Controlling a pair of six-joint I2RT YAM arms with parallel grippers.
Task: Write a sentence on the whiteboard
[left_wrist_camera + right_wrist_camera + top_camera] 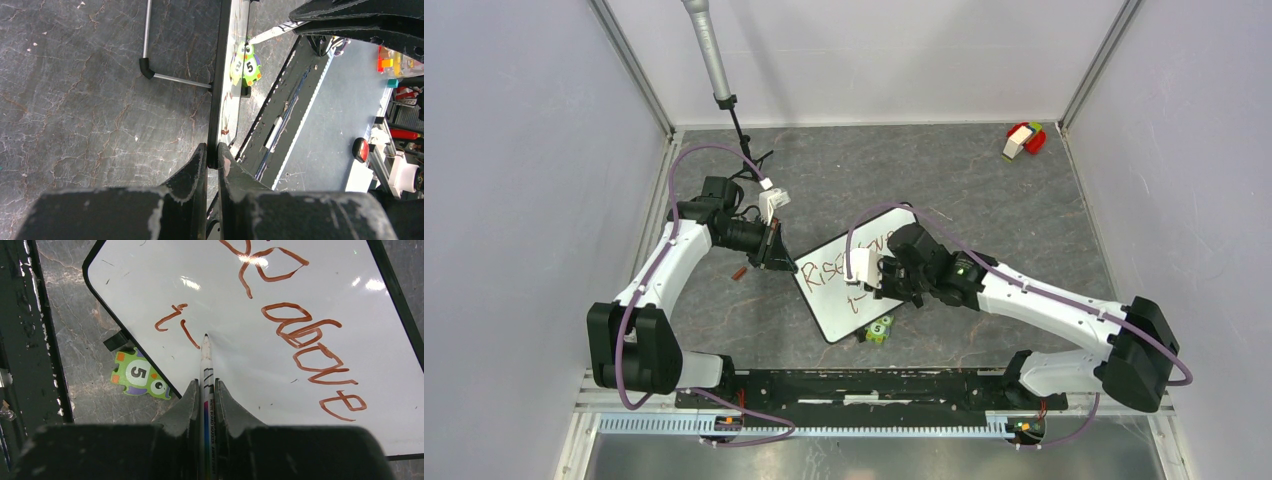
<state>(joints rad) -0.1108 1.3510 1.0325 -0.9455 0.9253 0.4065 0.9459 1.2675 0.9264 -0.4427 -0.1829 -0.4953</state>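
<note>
The whiteboard (834, 312) lies tilted on the table between the arms. My left gripper (212, 152) is shut on the whiteboard's black rim (220, 100) at its left corner, also seen from above (776, 252). My right gripper (205, 386) is shut on a white marker pen (205, 357), held over the board (240, 365). The sentence (305, 335) is in reddish-brown strokes: "Rise above" on one line and "it" (172, 322) below. The pen's tip rests at the board's surface just right of "it". In the top view the right gripper (892, 283) hides part of the lettering (829, 270).
A green toy with the number 5 (879, 329) lies against the board's near edge (137, 375). A red and white block (1024, 139) sits at the back right. A small brown cap (739, 271) lies left of the board. A metal pole (709, 50) hangs at the back left.
</note>
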